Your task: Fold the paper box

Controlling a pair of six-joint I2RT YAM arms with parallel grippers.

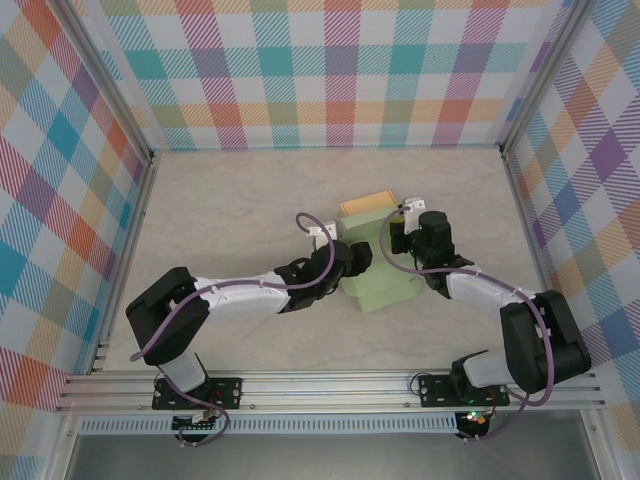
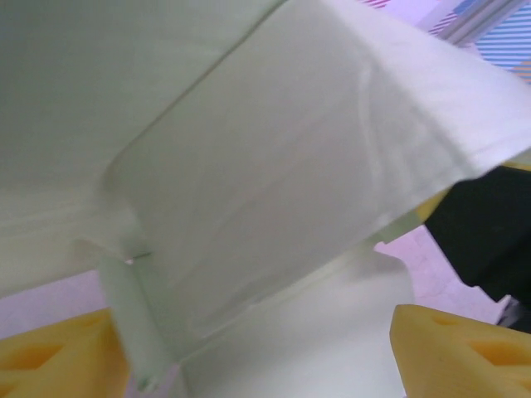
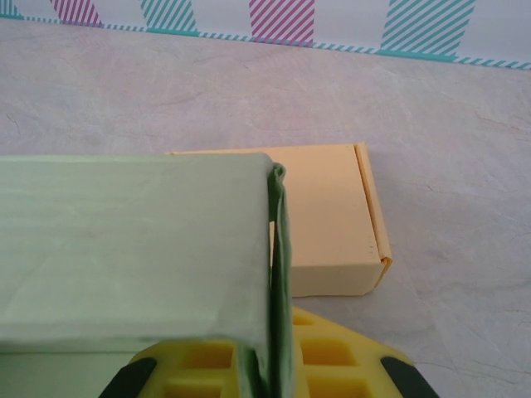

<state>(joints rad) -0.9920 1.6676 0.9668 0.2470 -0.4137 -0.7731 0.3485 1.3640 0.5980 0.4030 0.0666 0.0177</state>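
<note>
The pale green paper box (image 1: 385,285) lies partly folded at the table's middle, between both arms. My left gripper (image 1: 355,262) reaches into its left side. In the left wrist view the box's inner panels (image 2: 274,166) rise close in front of the left gripper (image 2: 257,356), and its yellow fingers (image 2: 456,348) stand wide apart, open, on either side of a panel. My right gripper (image 1: 398,235) is at the box's far right corner. In the right wrist view the right gripper (image 3: 278,369) is shut on the upright edge of the green box's wall (image 3: 133,240).
A closed orange box (image 1: 366,205) lies just behind the green one, flat on the table (image 3: 323,224). The right arm's black body (image 2: 489,232) shows past the green panel. Checked walls enclose the table on three sides.
</note>
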